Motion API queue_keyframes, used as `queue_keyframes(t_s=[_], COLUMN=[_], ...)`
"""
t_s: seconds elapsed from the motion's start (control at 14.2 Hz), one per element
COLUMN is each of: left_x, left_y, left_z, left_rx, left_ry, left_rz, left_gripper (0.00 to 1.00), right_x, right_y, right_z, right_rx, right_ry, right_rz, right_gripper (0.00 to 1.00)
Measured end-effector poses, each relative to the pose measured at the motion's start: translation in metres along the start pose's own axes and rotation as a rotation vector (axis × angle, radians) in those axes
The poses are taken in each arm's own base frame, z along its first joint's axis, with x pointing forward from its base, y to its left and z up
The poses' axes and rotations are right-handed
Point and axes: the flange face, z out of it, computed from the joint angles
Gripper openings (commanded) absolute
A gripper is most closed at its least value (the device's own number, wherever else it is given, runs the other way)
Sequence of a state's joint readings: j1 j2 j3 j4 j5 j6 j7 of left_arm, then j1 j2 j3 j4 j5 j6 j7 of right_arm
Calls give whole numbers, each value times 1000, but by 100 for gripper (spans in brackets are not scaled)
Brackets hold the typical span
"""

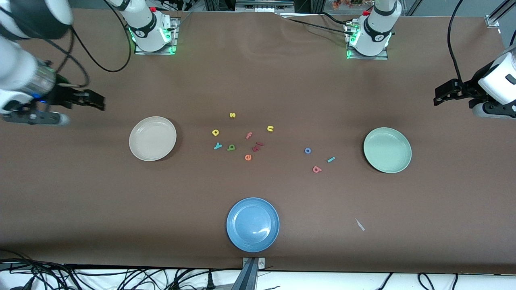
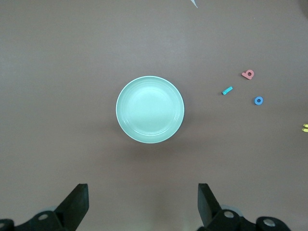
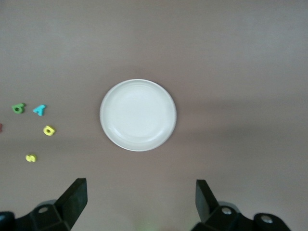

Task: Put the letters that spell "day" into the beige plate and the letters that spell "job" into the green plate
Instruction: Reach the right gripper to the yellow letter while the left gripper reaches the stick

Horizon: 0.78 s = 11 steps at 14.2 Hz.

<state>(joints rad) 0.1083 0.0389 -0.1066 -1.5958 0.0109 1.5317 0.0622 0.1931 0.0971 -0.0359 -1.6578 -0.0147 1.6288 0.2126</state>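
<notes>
Left claw (image 2: 142, 202) above green plate (image 2: 149, 109)

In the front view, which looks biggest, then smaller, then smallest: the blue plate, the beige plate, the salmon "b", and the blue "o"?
1. Blue plate, though it lies nearest the camera, which may make it look larger.
2. Beige plate.
3. Salmon "b".
4. Blue "o", only slightly smaller than the "b", so those two are nearly alike.

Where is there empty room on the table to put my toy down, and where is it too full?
Bare room: between the beige plate and the blue plate, and between the blue plate and the green plate, save a small white scrap. Crowded: the middle, around the orange "e", and near the blue "o".
</notes>
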Motion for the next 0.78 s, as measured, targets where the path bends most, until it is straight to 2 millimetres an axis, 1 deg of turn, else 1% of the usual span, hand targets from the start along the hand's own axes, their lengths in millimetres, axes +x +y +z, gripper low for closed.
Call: queue_keyframes(t_s=[0.21, 0.35, 0.49, 0.64, 0.78], left_x=[-1, -1, 7, 19, 19], left_y=[-1, 0, 1, -2, -10], left_z=[3, 6, 13, 23, 25], left_rx=[-2, -5, -7, -8, -11], left_ry=[-21, -30, -22, -2, -14], left_rz=[26, 66, 83, 82, 72], left_gripper=[100, 100, 100, 100, 100], right_x=[4, 6, 6, 5, 2], right_y=[-67, -110, -151, -189, -219], right_z=[26, 48, 72, 99, 131], right_rx=[-9, -11, -9, -2, 11], right_ry=[16, 30, 48, 67, 89], right_rz=[60, 111, 154, 196, 219], right_gripper=[100, 100, 100, 100, 100])
